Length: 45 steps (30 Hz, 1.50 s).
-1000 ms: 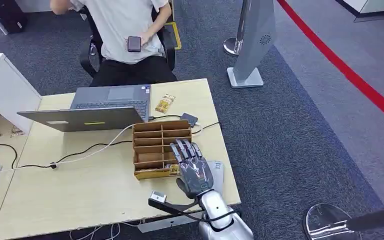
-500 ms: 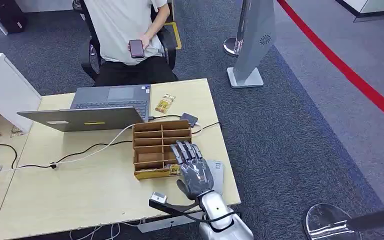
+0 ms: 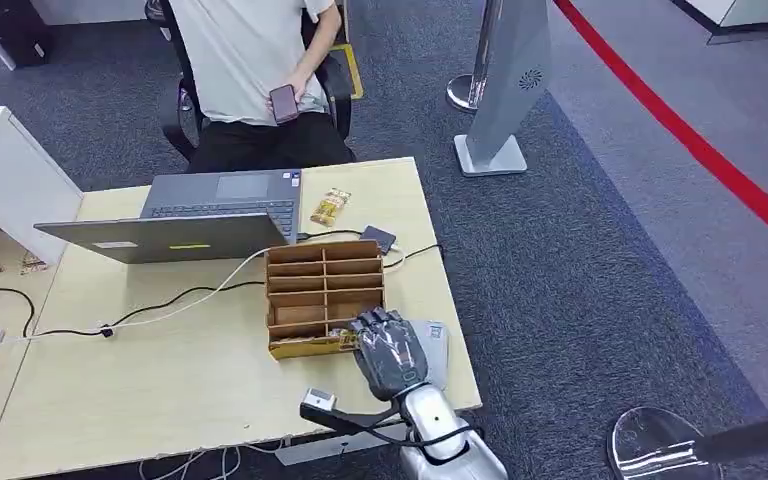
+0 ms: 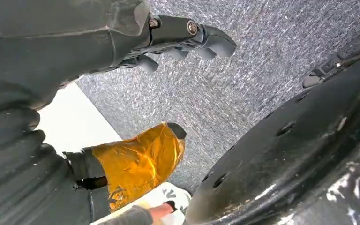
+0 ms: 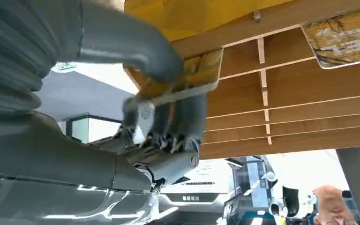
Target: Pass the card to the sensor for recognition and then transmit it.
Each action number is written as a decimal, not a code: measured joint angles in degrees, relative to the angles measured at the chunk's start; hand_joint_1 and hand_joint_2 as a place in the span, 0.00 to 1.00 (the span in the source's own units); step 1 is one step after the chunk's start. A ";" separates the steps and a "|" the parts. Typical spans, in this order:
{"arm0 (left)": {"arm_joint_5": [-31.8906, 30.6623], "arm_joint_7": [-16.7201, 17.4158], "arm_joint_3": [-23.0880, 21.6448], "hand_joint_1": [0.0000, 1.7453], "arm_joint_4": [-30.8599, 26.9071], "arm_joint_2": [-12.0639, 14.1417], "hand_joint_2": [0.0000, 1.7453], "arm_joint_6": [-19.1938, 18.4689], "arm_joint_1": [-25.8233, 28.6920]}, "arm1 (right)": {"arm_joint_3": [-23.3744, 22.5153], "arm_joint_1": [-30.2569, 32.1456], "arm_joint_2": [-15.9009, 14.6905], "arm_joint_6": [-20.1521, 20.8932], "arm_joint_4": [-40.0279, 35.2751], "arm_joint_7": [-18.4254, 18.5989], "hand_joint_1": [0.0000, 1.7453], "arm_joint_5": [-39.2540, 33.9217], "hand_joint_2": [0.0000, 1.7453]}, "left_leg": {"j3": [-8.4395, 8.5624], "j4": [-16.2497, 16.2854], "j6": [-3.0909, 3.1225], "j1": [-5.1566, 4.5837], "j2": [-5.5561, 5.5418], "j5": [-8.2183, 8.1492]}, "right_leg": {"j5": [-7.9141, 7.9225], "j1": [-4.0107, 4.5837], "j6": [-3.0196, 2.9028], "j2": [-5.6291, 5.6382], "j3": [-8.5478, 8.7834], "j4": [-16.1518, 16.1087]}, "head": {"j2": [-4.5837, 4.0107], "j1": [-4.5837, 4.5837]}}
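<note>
Card (image 5: 194, 75) is getting pinched by right robot hand (image 3: 390, 345), thumb and fingers closing on it at wooden organizer's (image 3: 322, 290) near slot on counter (image 3: 160, 380); sensor pass, handoff both pending.

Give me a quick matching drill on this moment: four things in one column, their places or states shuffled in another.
1. laptop
2. right hand
3. phone
4. left hand

A. held by the seated person
B. hanging over grey carpet
C. pinching a card at the wooden organizer
D. open on the table's far side

Pairs: 1-D, 2-C, 3-A, 4-B
</note>
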 joint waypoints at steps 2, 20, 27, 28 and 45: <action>-0.09 -0.13 0.00 0.00 0.00 0.00 1.00 0.18 -0.01 | -0.28 0.03 0.00 -0.04 0.00 -0.31 1.00 -0.64 1.00 | 0.00 0.00 0.00 0.00 0.00 0.00 | 0.00 0.00 0.00 0.00 0.00 0.00 | 0.00 -0.02; -0.96 -0.04 0.20 0.00 0.00 1.42 1.00 7.58 0.00 | -7.96 1.94 0.33 -0.33 -4.55 -9.56 1.00 -4.62 1.00 | -0.03 0.00 0.00 0.00 -0.02 0.00 | 0.00 0.00 0.00 -0.01 -0.02 0.00 | 0.00 -0.02; -0.68 0.09 1.14 0.00 0.00 1.73 1.00 6.99 0.05 | -11.89 -0.76 -0.29 0.79 -2.73 -17.62 1.00 -20.55 1.00 | -0.06 0.00 0.00 -0.01 0.02 0.00 | 0.03 -0.01 -0.01 0.01 -0.05 0.00 | 0.00 -0.02; -0.70 0.07 1.27 0.00 0.00 1.79 1.00 6.67 0.01 | -11.04 -1.95 -1.19 3.22 -1.68 -16.73 1.00 -25.64 1.00 | -0.06 0.01 0.01 -0.01 0.02 0.01 | 0.03 -0.01 -0.01 0.01 -0.03 0.00 | 0.00 -0.02; -1.86 0.02 2.93 0.00 0.00 2.49 1.00 3.02 0.20 | 7.81 -32.04 -17.90 49.05 0.85 -6.45 1.00 -66.80 1.00 | -0.09 0.04 -0.03 0.01 0.02 0.16 | 0.23 0.01 -0.05 0.05 -0.12 0.02 | 0.00 -0.02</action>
